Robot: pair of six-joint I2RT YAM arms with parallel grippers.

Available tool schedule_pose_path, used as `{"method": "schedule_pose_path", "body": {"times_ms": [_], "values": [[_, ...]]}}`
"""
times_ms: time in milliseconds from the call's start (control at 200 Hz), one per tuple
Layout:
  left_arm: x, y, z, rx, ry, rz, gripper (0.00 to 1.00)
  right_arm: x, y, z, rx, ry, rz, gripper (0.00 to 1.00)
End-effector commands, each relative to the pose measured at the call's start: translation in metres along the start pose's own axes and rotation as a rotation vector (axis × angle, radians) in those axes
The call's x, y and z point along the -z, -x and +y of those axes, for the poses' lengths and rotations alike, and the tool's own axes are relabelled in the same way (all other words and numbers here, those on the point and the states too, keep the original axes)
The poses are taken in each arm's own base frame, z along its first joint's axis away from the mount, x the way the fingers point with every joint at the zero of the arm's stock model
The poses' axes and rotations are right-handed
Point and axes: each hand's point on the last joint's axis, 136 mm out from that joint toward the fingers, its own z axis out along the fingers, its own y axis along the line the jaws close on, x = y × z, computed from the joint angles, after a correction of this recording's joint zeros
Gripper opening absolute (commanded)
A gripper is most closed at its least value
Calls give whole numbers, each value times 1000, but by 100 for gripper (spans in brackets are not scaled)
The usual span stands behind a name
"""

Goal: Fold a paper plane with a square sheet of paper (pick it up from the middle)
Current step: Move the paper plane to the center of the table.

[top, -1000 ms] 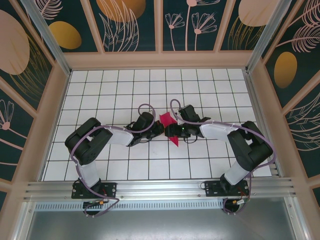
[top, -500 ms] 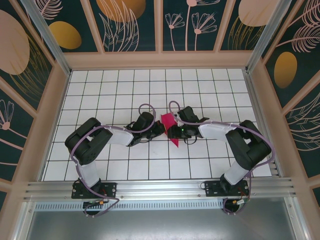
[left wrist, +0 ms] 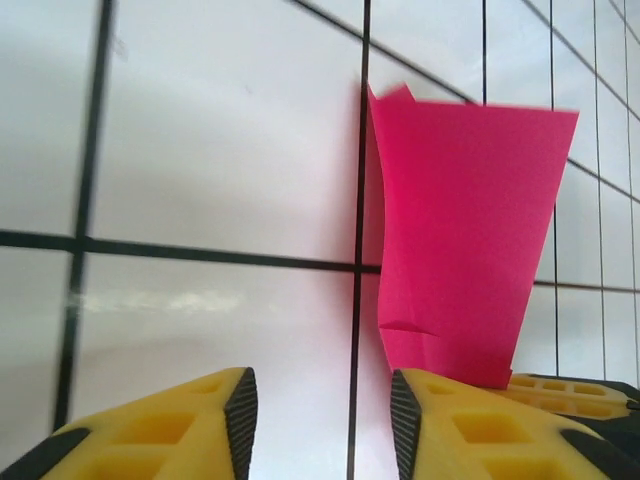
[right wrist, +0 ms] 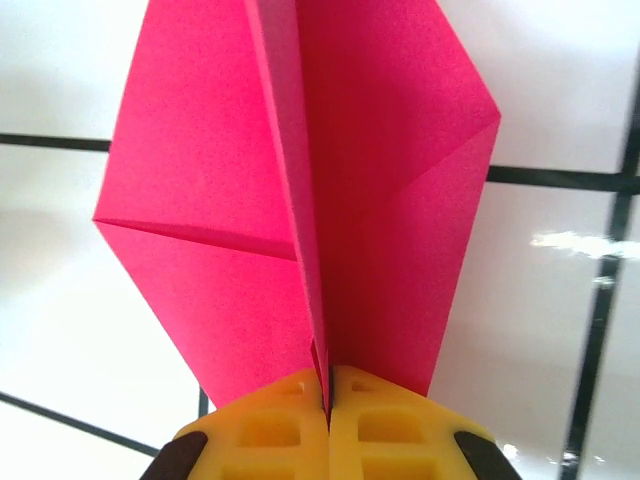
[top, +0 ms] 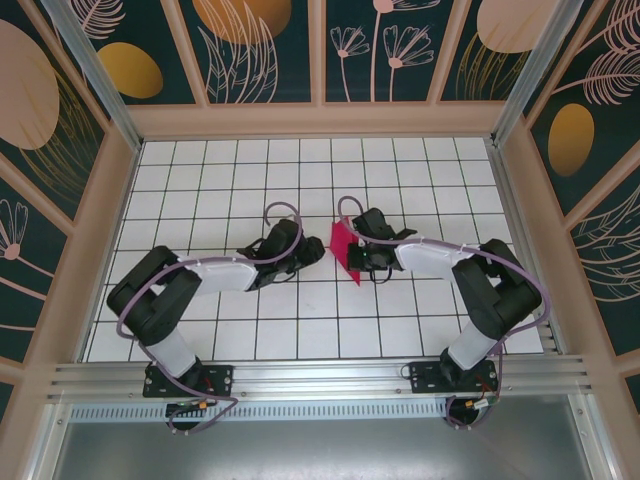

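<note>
Paper sheet [right wrist: 300,200]: magenta-pink, already creased into a pointed shape with a raised centre ridge and a flap spreading to either side.
Where it is: mid-table [top: 343,250], between the two wrists. It stands on edge above the white gridded table [top: 250,180] instead of lying flat.
Right gripper [right wrist: 328,385]: the jaws are closed, with the ridge pinched between the yellow fingers. This is the only grip on the paper.
Left gripper [left wrist: 320,420]: the jaws are parted with bare table between the pads. The sheet's lower edge sits just beside the right-hand finger, outside the gap.
Stage, as I judge it: mid-fold, with the wings not yet pressed down and the plane unfinished.
Risk, slipping: the pinch covers a narrow strip of thin paper, so a sideways tug could swivel the sheet or pull it free.
Risk, missed grasp: the left jaws are offset from the flap. If they close where they are, they would likely catch nothing, or nudge the flap and bend it off the crease line.
Risk, tearing: if both grippers hold the sheet and move apart, the stress lands on the ridge fold, its weakest line.
Risk, crooked wings: pressing a flap down while the sheet leans would make the fold uneven.
</note>
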Motion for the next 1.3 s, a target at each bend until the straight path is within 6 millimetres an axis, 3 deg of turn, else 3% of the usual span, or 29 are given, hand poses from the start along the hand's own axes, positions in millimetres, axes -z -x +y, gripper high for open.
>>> {"method": "schedule_pose_path", "body": {"times_ms": [0,70,215,440,761,971,1296], "values": [[17,20,25,-3,168,-89,57,6,8,-15,-10,-115,-25,1],[24,25,36,5,223,-122,67,5,12,-21,-14,-158,-32,1],[32,28,47,15,272,-157,79,-2,12,-23,-17,-182,-23,8],[27,23,53,13,289,-140,86,-11,14,-17,-20,-160,-8,22],[33,28,60,8,330,-163,98,-18,14,-22,-23,-194,-3,11],[47,37,77,11,398,-201,99,-5,66,5,33,-172,-98,10],[65,37,97,32,435,-226,99,-37,123,24,35,-187,-132,11]]}}
